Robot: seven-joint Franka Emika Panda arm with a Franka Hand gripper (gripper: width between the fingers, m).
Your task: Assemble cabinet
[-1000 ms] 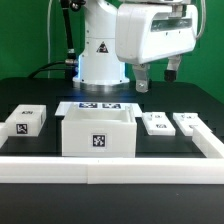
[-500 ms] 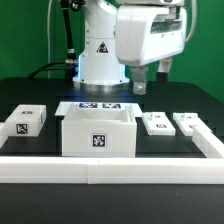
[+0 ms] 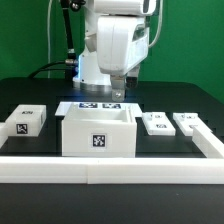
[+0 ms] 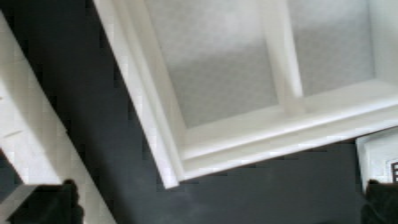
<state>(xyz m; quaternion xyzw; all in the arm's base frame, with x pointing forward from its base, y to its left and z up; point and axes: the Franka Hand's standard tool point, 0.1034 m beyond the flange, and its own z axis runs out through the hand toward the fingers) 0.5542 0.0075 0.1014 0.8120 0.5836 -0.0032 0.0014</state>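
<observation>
The cabinet (image 3: 97, 133) is a large open white box with a square marker on its front, standing in the middle of the black table. My gripper (image 3: 117, 95) hangs above and just behind the box's back wall, touching nothing. In the wrist view the box's rim and inner ledges (image 4: 214, 110) fill the upper right of the picture. My fingertips (image 4: 39, 200) show as dark shapes at both lower corners, far apart, with only black table between them. The gripper (image 4: 214, 205) is open and empty.
A small white block with two tags (image 3: 27, 121) lies at the exterior view's left. Two small tagged panels (image 3: 156, 124) (image 3: 187, 123) lie at its right. The marker board (image 3: 100, 105) lies behind the box. A white rail (image 3: 110, 166) runs along the front.
The arm has swung from the exterior view's right toward the middle and turned. The gripper now hangs over the back of the cabinet. The parts on the table have not moved.
</observation>
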